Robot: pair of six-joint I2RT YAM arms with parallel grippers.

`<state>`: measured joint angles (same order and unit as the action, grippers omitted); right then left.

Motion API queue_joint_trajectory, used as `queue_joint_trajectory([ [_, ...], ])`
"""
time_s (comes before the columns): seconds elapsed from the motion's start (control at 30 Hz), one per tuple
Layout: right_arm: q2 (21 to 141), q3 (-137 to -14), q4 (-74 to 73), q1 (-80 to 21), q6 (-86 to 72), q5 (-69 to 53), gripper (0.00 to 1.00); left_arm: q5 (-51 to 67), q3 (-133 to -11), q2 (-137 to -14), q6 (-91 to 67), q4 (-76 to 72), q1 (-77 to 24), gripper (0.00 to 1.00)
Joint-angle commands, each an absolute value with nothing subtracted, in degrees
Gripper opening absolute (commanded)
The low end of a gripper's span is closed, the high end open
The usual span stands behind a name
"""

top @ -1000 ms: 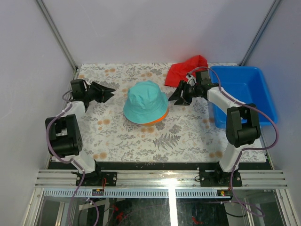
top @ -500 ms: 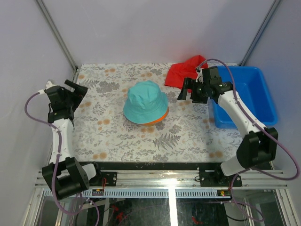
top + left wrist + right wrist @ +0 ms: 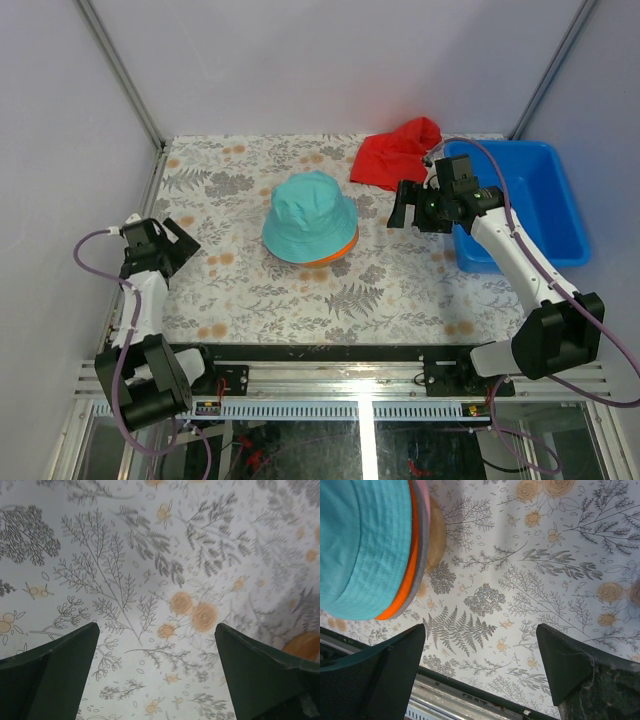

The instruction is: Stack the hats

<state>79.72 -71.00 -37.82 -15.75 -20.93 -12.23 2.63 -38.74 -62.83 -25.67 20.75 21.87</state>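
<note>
The hats sit as one pile in the middle of the table, the teal hat [image 3: 309, 228] on top and an orange brim [image 3: 342, 252] showing beneath it. In the right wrist view the teal hat [image 3: 362, 545] covers an orange brim [image 3: 402, 587], a grey brim [image 3: 420, 555] and a sliver of pink [image 3: 424, 495], with a wooden stand [image 3: 436, 540] under them. My right gripper [image 3: 400, 206] [image 3: 481, 630] hangs open to the right of the pile, holding nothing. My left gripper [image 3: 180, 243] [image 3: 156, 630] is open over bare cloth near the left edge.
A red cloth [image 3: 395, 152] lies crumpled at the back right, next to a blue bin [image 3: 530, 200] along the right side. The floral tablecloth [image 3: 160, 555] covers the table. The table's dark front edge [image 3: 470, 690] shows below the right fingers.
Both grippers have opened wide and drawn away from the hat pile. The left arm swung back toward the near left edge; the right arm shifted slightly right and nearer.
</note>
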Motion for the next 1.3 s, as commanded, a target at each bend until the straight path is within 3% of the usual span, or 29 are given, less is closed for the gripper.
queue_joint_trajectory([
  [0.0, 79.1, -71.5, -36.5, -16.0, -20.0, -15.7, 1.0, 7.3, -31.6, -60.1, -18.7, 7.2, 22.1, 1.0],
  [0.37, 79.9, -73.5, -36.1, -15.9, -20.5, -17.0, 1.0, 8.7, -11.9, -47.2, -11.8, -14.2, 22.2, 1.0],
  [0.8, 77.3, -71.7, -33.9, -15.9, -22.5, -16.1, 1.0, 7.4, -5.8, -39.3, -12.7, -14.6, 22.1, 1.0],
  [1.13, 75.8, -67.8, -33.2, -16.0, -22.6, -15.4, 0.99, 18.8, 3.6, -10.5, -8.1, -10.7, 21.8, 1.0],
  [1.27, 75.2, -64.7, -30.7, -15.9, -21.8, -15.5, 1.0, 16.6, 6.9, -2.0, -8.1, -7.9, 19.9, 1.0],
])
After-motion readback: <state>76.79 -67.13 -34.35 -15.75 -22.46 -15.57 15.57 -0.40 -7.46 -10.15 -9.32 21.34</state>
